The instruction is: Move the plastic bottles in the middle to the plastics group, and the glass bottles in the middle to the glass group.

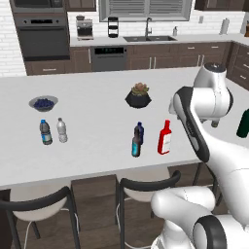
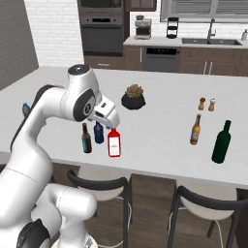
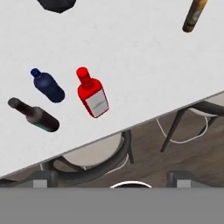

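Three bottles stand together in the middle of the white island: a red squarish bottle [image 1: 165, 138] [image 2: 114, 142] [image 3: 92, 94], a stout navy bottle [image 1: 140, 132] [image 2: 99, 132] [image 3: 48, 85] and a slim dark bottle with a teal label [image 1: 136, 145] [image 2: 86, 138] [image 3: 34, 115]. My gripper [image 2: 111, 121] [image 3: 111, 180] hangs above the red bottle, open and holding nothing. The plastics group, a blue-labelled water bottle [image 1: 45, 132] and a pale one [image 1: 62, 130], stands far left. The glass group, an amber bottle [image 2: 195, 130] [image 3: 194, 15] and a green bottle [image 2: 222, 142] [image 1: 243, 124], stands to the right.
A potted succulent [image 1: 138, 96] [image 2: 133, 98] sits behind the middle bottles. A bowl of berries [image 1: 43, 103] is at the far left, two small shakers [image 2: 207, 104] behind the amber bottle. Stools [image 2: 101, 186] stand under the island's near edge [image 3: 131, 127].
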Robot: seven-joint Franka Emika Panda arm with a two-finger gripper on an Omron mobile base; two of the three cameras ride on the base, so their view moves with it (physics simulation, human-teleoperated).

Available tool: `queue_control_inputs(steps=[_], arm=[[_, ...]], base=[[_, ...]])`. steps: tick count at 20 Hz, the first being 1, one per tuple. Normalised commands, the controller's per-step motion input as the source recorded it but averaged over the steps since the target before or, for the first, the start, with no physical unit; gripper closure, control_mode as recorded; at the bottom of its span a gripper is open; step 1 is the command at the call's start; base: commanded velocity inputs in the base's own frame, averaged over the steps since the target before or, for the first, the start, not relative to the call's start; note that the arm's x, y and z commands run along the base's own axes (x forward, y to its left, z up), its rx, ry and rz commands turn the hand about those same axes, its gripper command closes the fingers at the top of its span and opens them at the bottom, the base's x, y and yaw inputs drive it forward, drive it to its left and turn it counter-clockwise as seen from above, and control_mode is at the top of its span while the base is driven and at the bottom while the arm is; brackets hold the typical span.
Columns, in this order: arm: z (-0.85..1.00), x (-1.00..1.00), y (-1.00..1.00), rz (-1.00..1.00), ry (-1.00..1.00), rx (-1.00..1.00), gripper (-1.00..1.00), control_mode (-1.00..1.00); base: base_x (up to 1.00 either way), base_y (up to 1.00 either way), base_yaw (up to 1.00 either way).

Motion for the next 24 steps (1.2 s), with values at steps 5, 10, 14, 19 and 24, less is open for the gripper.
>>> queue_control_inputs(steps=[5,10,14,19,24], arm=[[-0.18,0.12,0.00,0.00,-0.10,0.00,-1.00,-1.00],[-0.02,0.01,0.00,0.00,-0.04,0.00,-1.00,-1.00],[0.00,0.05,0.00,0.00,0.00,0.00,-1.00,-1.00],[0.00,0.02,0.09,0.01,0.00,0.00,-1.00,-1.00],[-0.07,0.18,0.12,0.07,0.00,0.00,-1.00,-1.00]], base=[[0.00,0.00,0.00],[0.00,0.00,0.00],[0.00,0.00,0.00],[0.00,0.00,0.00],[0.00,0.00,0.00]])
